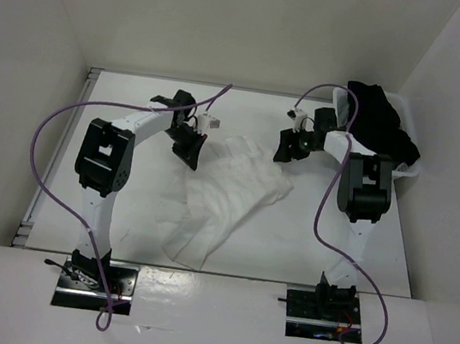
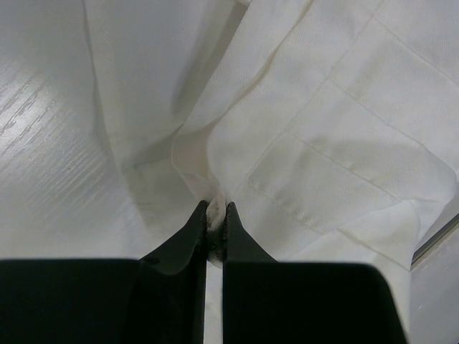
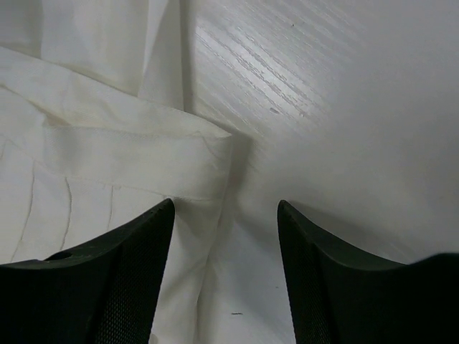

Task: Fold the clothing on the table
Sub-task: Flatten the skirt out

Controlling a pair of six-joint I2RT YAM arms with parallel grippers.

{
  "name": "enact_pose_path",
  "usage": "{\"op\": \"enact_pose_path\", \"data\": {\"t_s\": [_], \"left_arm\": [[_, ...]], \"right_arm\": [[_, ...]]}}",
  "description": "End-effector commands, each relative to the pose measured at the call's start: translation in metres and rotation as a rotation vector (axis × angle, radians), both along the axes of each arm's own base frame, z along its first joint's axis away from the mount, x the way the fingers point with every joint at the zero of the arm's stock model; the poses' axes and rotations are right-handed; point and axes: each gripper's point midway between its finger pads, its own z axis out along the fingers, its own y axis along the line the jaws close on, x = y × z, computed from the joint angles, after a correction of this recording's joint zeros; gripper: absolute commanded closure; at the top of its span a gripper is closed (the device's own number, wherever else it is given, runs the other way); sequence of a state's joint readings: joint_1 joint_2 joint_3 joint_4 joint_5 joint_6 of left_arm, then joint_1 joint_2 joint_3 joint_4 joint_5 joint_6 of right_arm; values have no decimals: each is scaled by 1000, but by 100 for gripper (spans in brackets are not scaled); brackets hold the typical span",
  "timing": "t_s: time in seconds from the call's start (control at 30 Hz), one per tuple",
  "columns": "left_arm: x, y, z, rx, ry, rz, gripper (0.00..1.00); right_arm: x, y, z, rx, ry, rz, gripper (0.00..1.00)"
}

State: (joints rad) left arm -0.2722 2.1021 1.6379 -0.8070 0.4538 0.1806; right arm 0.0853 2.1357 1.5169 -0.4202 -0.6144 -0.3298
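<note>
My left claw point(image 2: 216, 208) is shut on only a thin pinch of the skirt point(image 1: 227, 193), so I judge a hard pull may slip it free. My right claw point(image 3: 226, 204) stands open astride the skirt's far right corner, one finger over bare desk point(image 1: 248, 110); closing here could miss the cloth. The skirt lies mid-desk, spreading toward the near edge.

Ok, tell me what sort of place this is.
Probably a robotics test booth rather than a home: plain white walls box in a white table, the left arm and right arm are mounted at its near edge, and a white skirt lies on it.
</note>
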Motion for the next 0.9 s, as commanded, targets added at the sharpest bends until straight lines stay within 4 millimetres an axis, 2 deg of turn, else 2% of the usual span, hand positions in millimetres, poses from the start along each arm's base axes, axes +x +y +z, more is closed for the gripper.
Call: {"op": "enact_pose_path", "data": {"t_s": [0.0, 0.07, 0.1, 0.2, 0.23, 0.37, 0.47, 0.77, 0.8, 0.87], "left_arm": [[1, -1, 19, -8, -55, -22, 98], [-1, -5, 19, -8, -55, -31, 98], [-1, -5, 19, -8, -55, -31, 98], [-3, -8, 19, -8, -55, -41, 98], [-3, -8, 19, -8, -55, -41, 98], [-4, -10, 18, 0, -57, -47, 98], [-2, -11, 18, -3, -66, -47, 98], [-5, -16, 17, -12, -64, -59, 98], [-2, -17, 21, -17, -81, -59, 99], [-2, -17, 21, -17, -81, -59, 99]], "right_arm": [[8, 12, 12, 60, -20, 54, 35], [9, 15, 17, 79, -29, 65, 35], [9, 15, 13, 79, -20, 65, 35], [13, 17, 17, 89, -31, 71, 37], [10, 17, 11, 88, -10, 70, 37], [12, 18, 15, 99, -13, 69, 48], [10, 18, 10, 98, 6, 68, 59], [2, 39, 10, 82, 4, 125, 84], [-2, 42, 7, 82, 13, 134, 91], [0, 41, 15, 73, -6, 129, 100]]}}
